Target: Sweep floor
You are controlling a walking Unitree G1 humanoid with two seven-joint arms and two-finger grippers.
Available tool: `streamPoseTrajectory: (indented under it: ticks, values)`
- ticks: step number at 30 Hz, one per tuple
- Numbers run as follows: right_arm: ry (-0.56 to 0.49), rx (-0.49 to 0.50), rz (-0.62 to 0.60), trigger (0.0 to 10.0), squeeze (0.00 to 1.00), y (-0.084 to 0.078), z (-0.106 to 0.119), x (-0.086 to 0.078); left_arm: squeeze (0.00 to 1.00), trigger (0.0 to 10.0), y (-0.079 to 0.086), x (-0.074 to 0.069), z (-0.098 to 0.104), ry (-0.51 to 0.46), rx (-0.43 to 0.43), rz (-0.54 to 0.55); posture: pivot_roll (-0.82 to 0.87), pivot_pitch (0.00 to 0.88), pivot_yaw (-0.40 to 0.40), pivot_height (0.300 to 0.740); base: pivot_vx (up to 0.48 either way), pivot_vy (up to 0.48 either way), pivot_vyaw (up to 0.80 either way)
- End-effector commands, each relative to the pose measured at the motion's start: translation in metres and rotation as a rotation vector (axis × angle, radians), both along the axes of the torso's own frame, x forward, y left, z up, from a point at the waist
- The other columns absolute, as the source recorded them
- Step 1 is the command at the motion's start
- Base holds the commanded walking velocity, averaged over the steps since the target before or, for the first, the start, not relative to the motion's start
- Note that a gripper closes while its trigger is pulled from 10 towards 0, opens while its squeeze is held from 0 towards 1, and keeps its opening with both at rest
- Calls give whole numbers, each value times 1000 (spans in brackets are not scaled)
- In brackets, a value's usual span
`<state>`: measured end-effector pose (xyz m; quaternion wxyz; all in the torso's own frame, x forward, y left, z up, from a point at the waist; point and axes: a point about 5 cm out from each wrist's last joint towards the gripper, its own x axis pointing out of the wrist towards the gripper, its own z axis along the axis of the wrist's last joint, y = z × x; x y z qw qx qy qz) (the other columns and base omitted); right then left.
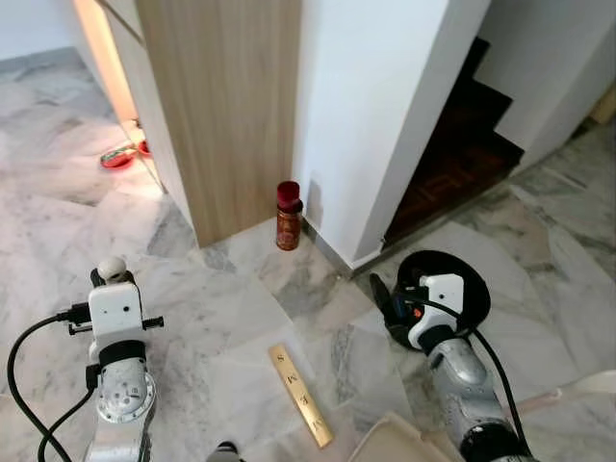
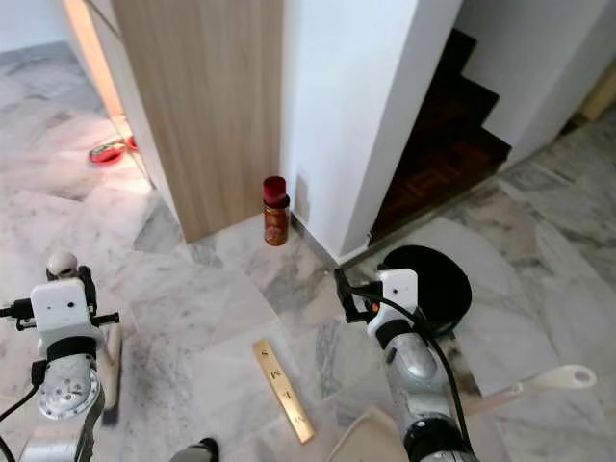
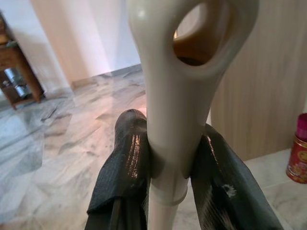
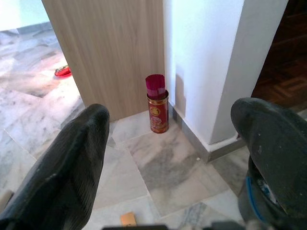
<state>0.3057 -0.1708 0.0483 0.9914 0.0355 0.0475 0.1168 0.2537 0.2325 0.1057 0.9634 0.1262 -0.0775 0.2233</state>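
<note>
Both silver arms reach forward and high over the floor. The left gripper point(image 3: 165, 158) has its two black fingers point(image 3: 122, 167) clamped on either side of a cream handle point(image 3: 175, 100), touching it. The right gripper point(image 4: 172, 148) is held out with its fingers point(image 4: 72, 163) spread wide apart, nothing between them.
</note>
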Motion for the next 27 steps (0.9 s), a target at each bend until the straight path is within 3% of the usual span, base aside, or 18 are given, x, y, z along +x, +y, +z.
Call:
streamPoseTrajectory:
  ticks: [1, 14, 22, 27]
  values:
    - [4, 6, -1, 10000, 0, 0, 0, 0, 0, 10000, -3, 2, 8, -39, 21, -13, 130, 123, -140, 740, 0, 0, 0]
    - [7, 9, -6, 10000, 0, -1, 0, 0, 0, 10000, -6, 2, 6, -31, 38, -26, 127, 119, -139, 740, 0, 0, 0]
    - [15, 18, -27, 10000, 0, -3, -1, 1, 0, 10000, -5, 2, 7, -35, 38, -25, 127, 115, -141, 740, 0, -297, 0]
    - [27, 24, -30, 10000, 0, -3, -2, 1, 0, 10000, -6, 2, 7, -37, 36, -27, 128, 111, -141, 740, 0, -279, -690]
